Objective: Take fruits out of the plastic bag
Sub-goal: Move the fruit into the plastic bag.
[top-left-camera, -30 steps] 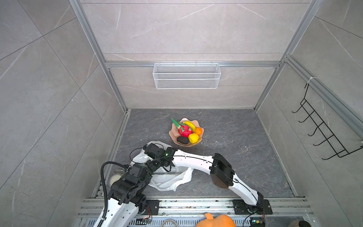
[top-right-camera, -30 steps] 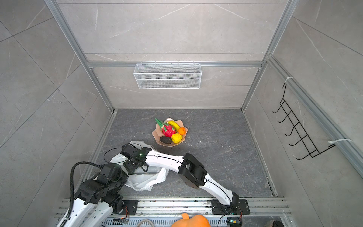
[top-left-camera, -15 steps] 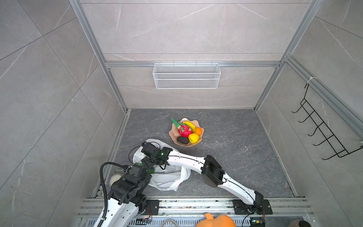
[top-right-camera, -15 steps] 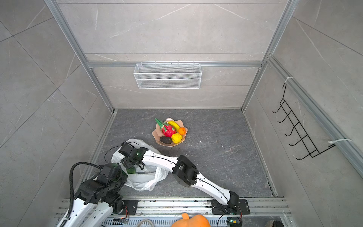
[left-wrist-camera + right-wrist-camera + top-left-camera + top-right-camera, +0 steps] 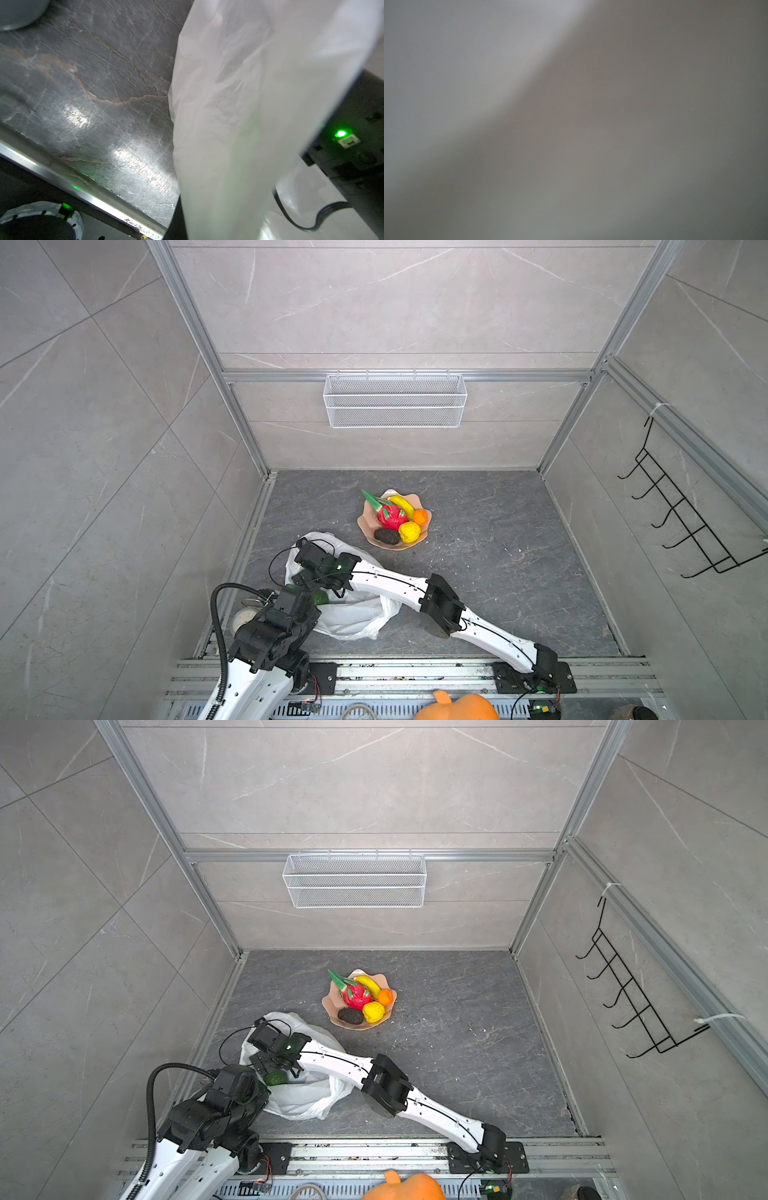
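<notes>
The plastic bag (image 5: pixel 353 614) (image 5: pixel 299 1098) lies crumpled at the front left of the floor, its mouth facing the left arm. My left gripper (image 5: pixel 180 228) is shut on the bag's film (image 5: pixel 228 104), which runs up from its jaws. My right gripper (image 5: pixel 305 583) (image 5: pixel 266 1063) reaches inside the bag mouth, beside a green fruit (image 5: pixel 320 596) (image 5: pixel 276 1077). Its jaws are hidden, and bag film blanks out the right wrist view. In the peach bowl (image 5: pixel 365 526) lie a dragon fruit (image 5: pixel 390 514), banana (image 5: pixel 402 505), orange (image 5: pixel 420 517), lemon (image 5: pixel 409 532) and a black fruit (image 5: pixel 387 536).
An orange pumpkin (image 5: pixel 457 707) sits at the front edge behind the metal rail (image 5: pixel 415 672). A wire basket (image 5: pixel 395 400) hangs on the back wall and a black hook rack (image 5: pixel 681 522) on the right wall. The right arm's elbow (image 5: pixel 440 610) crosses the front floor.
My right arm has stretched further left into the bag. The bag has spread wider round the gripper and the green fruit now shows. The left arm has stayed put.
</notes>
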Robot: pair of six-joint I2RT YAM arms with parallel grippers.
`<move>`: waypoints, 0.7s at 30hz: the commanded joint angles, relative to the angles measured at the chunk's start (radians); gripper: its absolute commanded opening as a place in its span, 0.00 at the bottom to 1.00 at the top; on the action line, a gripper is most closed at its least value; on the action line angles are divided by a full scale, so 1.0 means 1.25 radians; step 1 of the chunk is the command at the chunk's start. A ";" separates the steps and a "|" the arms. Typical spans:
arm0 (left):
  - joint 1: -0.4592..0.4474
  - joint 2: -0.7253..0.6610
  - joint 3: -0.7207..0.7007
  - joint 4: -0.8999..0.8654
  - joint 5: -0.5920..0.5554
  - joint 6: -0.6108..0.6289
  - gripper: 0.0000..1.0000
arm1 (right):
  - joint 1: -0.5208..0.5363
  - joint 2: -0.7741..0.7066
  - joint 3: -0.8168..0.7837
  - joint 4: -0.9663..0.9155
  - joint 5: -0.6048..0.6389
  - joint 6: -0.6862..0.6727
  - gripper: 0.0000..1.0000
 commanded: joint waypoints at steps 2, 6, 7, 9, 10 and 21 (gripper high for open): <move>-0.005 -0.010 0.001 -0.045 0.004 0.001 0.00 | -0.022 0.043 0.047 -0.008 -0.024 -0.014 0.92; -0.005 -0.012 0.001 -0.045 0.004 0.000 0.00 | -0.021 -0.002 0.023 -0.032 -0.010 -0.036 0.79; -0.005 -0.012 0.000 -0.045 0.004 0.001 0.00 | -0.019 -0.029 -0.002 -0.036 -0.007 -0.044 0.77; -0.005 -0.012 0.001 -0.044 0.003 0.001 0.00 | -0.015 -0.092 -0.082 -0.017 0.004 -0.057 0.74; -0.005 -0.012 0.001 -0.043 0.002 0.001 0.00 | -0.012 -0.126 -0.139 0.000 0.008 -0.063 0.74; -0.005 -0.013 0.003 -0.046 -0.003 -0.001 0.00 | -0.009 -0.414 -0.555 0.206 -0.010 -0.043 0.69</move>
